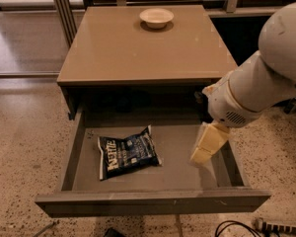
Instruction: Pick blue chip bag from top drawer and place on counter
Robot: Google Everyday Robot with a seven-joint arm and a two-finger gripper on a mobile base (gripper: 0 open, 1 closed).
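Observation:
The blue chip bag (128, 152) lies flat on the bottom of the open top drawer (153, 201), left of the drawer's middle, with its white lettering facing up. My gripper (207, 143) hangs from the big white arm that comes in from the right. It is above the right part of the drawer, well to the right of the bag and not touching it. The tan counter (138, 53) is the cabinet's top, behind and above the drawer.
A small cream bowl (157, 17) stands at the back of the counter. Speckled floor surrounds the cabinet. Dark cables (237, 228) lie on the floor at the front right. A metal railing and posts run behind the cabinet.

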